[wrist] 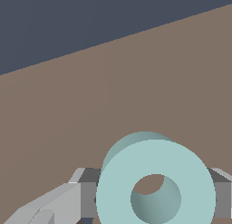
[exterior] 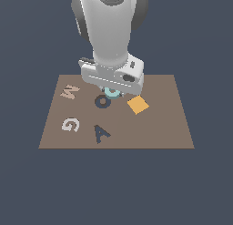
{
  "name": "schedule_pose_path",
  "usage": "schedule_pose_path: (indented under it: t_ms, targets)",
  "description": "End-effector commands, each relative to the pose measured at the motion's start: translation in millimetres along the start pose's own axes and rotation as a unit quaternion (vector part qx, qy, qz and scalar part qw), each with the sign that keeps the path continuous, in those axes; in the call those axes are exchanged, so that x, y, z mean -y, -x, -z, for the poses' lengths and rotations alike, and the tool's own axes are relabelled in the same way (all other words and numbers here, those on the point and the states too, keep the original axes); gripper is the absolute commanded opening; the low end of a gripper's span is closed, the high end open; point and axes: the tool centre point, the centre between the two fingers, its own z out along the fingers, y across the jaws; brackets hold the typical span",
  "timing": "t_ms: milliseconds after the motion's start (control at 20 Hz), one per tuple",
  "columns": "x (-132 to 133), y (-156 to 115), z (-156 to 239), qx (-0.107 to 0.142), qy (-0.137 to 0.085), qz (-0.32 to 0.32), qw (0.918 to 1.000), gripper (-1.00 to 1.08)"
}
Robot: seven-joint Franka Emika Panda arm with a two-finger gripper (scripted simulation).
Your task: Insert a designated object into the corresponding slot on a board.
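Claw [exterior: 112, 89] clamped on teal ring [exterior: 112, 92], fingers [wrist: 86, 198] pressed against ring's two sides, ring carried low over brown board [exterior: 154, 128], dark ring-shaped slot [exterior: 102, 101] just below and beside claw, orange square [exterior: 138, 104] near claw's other side.

brown board [exterior: 159, 128], orange square [exterior: 138, 104] on it

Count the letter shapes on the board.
3. The M sits at the far corner on the exterior view's left, the G nearer the camera below it, the A beside the G. The arm may hide others.
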Motion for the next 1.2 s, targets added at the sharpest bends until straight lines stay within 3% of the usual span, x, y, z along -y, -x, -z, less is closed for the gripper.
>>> schedule_pose_path:
  t_ms: [0,600,1150]
  targets:
    - [6,7,0,0.0,0.0,0.037,0.9993,-1.0]
    - [23,32,1,0.0,0.0,0.153,0.9882,-1.0]
    - [26,41,1,0.0,0.0,0.188,0.9821,-1.0]
